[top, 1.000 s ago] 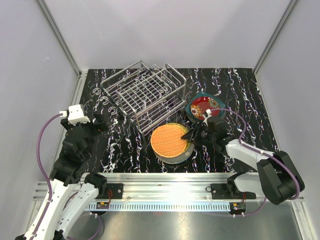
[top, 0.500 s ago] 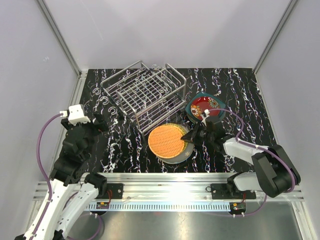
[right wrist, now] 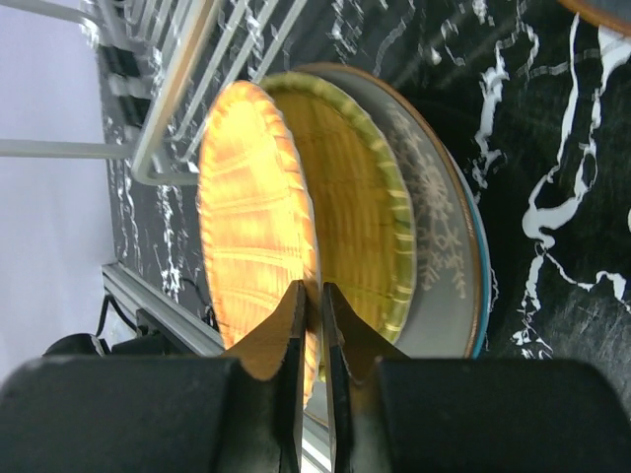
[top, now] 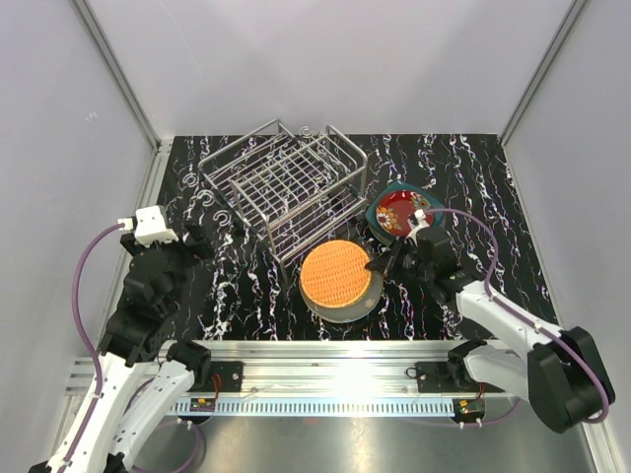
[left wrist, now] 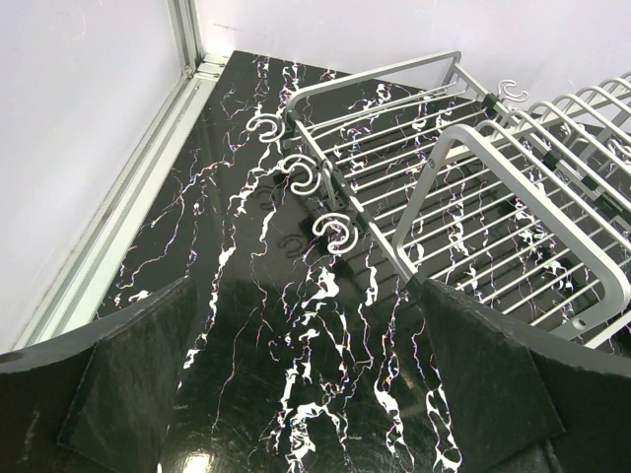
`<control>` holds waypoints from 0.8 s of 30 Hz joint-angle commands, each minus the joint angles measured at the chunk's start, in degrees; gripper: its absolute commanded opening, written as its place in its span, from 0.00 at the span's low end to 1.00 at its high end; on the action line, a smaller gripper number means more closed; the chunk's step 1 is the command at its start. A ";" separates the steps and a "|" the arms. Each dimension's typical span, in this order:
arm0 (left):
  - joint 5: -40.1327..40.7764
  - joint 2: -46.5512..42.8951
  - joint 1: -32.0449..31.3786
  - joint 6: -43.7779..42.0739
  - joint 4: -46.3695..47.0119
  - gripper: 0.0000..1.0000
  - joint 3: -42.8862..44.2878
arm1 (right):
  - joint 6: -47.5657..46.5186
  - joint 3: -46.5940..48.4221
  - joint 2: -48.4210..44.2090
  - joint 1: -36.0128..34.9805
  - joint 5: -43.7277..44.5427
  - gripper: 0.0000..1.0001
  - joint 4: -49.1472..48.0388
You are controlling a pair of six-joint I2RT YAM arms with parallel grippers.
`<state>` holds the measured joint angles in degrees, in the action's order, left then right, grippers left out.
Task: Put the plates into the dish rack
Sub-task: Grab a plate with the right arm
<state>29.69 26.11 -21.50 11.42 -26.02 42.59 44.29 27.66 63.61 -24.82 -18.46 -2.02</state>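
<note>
Right gripper (right wrist: 314,307): jaws narrowed to a slit, pinching the rim of the orange plate (right wrist: 251,227).

Orange plate: directly ahead of the right fingertips. The wrist view shows it tipped up, its gripped edge lifted off the yellow-green plate (right wrist: 367,222) beneath; from above it looks almost flat.

Pile under it: yellow-green plate, then a grey plate (right wrist: 446,258) with white figures. The overhead view shows little more than the pile's rim.

Red plate (top: 402,209): beyond the right gripper, on a dark plate.

Rack (top: 286,185): ahead and left of the right gripper, empty, set askew on the table (top: 463,168); its long axis seems to run diagonally, though that is hard to judge.

Left gripper (left wrist: 315,389): jaws wide, holding nothing, high over the table, the rack's corner just ahead.
</note>
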 commanded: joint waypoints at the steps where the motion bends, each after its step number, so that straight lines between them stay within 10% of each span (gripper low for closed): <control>1: -0.78 0.26 -0.30 -0.70 2.91 0.99 -0.40 | -2.54 4.33 -4.54 -0.23 2.55 0.00 2.37; 17: -1.30 0.52 -0.30 -0.78 2.91 0.99 -0.31 | -7.73 10.49 -11.05 -0.23 5.80 0.00 12.30; 24: -17.25 2.98 -0.74 0.09 2.21 0.99 1.96 | -6.68 10.22 -12.81 -0.23 7.21 0.00 12.57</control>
<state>23.53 26.87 -21.74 11.25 -25.87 42.63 37.28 35.40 52.80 -24.82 -12.49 12.56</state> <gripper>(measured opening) 0.984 0.140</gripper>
